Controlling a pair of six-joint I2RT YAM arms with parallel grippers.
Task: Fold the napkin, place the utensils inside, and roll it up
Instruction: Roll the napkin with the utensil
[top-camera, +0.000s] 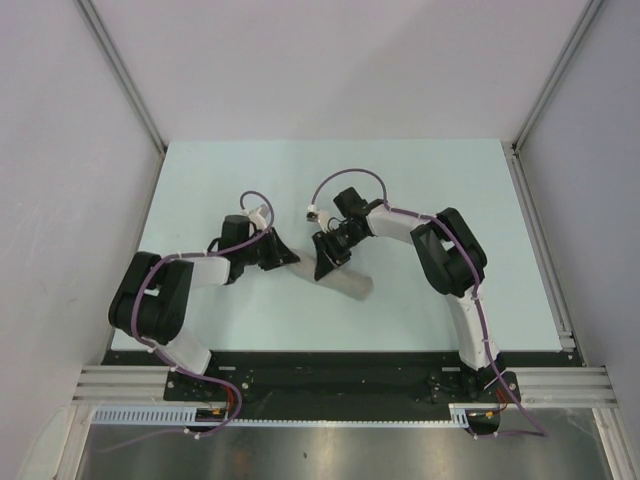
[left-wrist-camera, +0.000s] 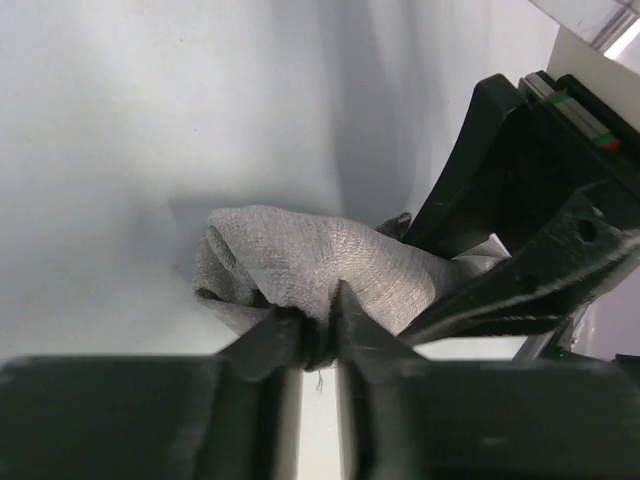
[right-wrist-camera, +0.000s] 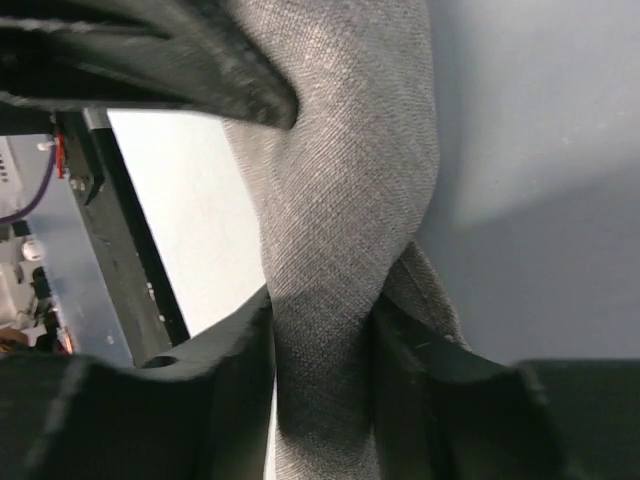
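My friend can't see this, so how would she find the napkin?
Look at the middle of the pale table. There the left gripper and the right gripper straddle the napkin, a grey-beige cloth rolled into a long bundle. It is the only soft thing there; the grippers touching it are hard and black.

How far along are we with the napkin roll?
Done: the napkin is already a narrow rolled bundle on the table. In hand: the left jaws pinch one end of it and the right jaws are opening around it further along. The utensils are not visible, so I cannot confirm they are inside. Left: probably tighten the roll if needed, then release.
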